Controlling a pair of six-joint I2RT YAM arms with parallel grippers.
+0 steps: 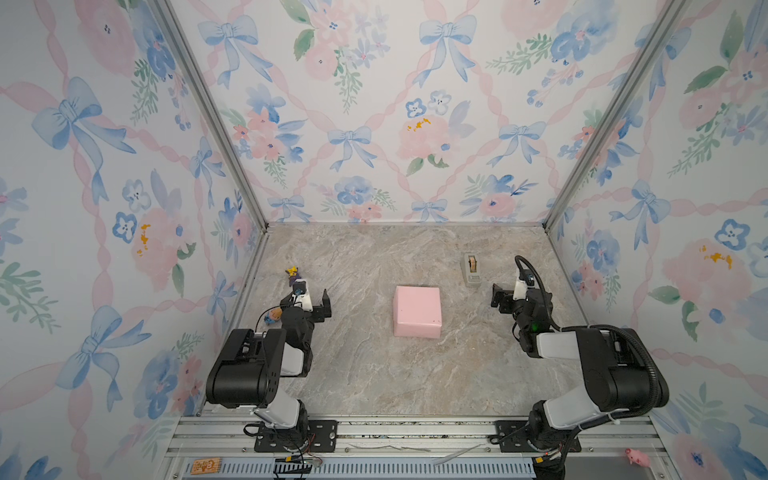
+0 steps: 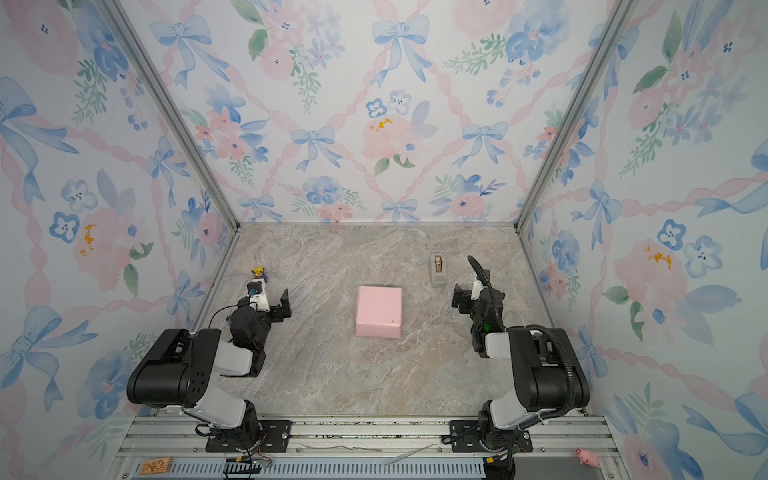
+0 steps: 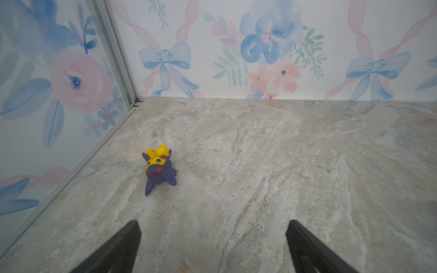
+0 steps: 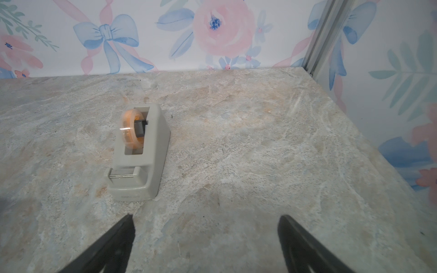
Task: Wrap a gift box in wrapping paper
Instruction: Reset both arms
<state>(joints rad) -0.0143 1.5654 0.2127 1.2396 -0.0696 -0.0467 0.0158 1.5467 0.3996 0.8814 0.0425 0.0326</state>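
The wrapping paper (image 1: 417, 309), pale pink side out, sits as a squarish box-shaped parcel in the middle of the marbled table (image 1: 374, 374), between the two arms and well apart from both. The left gripper (image 3: 214, 224) hangs over bare table near the left wall with its fingers spread wide and holding nothing, a small purple and yellow toy (image 3: 158, 169) lying ahead of it. The right gripper (image 4: 206, 217) is likewise spread wide and empty, with a grey tape dispenser (image 4: 139, 156) standing just ahead of it.
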